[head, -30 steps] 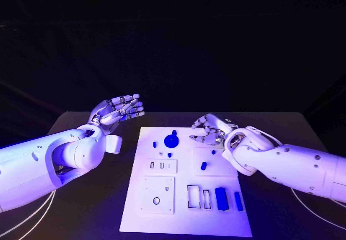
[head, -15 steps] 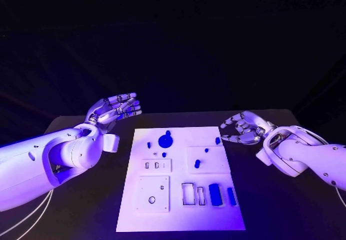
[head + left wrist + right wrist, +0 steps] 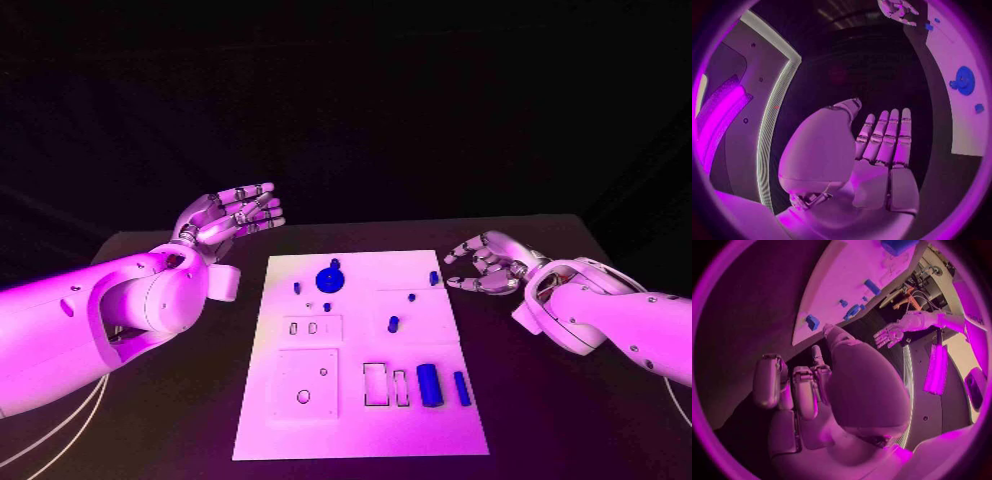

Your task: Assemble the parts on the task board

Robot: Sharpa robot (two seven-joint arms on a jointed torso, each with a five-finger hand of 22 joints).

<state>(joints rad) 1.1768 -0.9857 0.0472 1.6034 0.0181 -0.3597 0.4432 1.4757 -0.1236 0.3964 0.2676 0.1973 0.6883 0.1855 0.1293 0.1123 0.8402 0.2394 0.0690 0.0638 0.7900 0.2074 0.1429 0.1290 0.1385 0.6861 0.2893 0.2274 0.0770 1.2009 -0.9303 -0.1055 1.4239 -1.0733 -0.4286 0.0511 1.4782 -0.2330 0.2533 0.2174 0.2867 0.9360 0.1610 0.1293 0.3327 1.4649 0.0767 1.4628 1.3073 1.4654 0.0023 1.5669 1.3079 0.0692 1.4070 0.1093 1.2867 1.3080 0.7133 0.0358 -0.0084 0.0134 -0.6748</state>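
The white task board (image 3: pixel 361 425) lies in the middle of the table. A large round blue part (image 3: pixel 330 277) stands at its far end, with small blue parts (image 3: pixel 392 323) around the middle and a small one (image 3: pixel 434 279) near the far right edge. Two long blue parts (image 3: pixel 428 384) lie at the near right beside empty slots. My left hand (image 3: pixel 231 215) hovers raised to the left of the board, fingers straight and apart from the thumb, holding nothing. My right hand (image 3: pixel 486 265) hangs just right of the board's far corner, fingers curled in, nothing in them (image 3: pixel 804 390).
Black table (image 3: pixel 173 420) surrounds the board on both sides. In the left wrist view the board (image 3: pixel 954 110) and the round blue part (image 3: pixel 964 80) lie beyond my flat left palm (image 3: pixel 879 155). The right wrist view shows the board's corner (image 3: pixel 848 285).
My right hand has drawn back from above the board's far right part to the table on its right. A small blue part near that edge is now uncovered. The left hand has barely moved.
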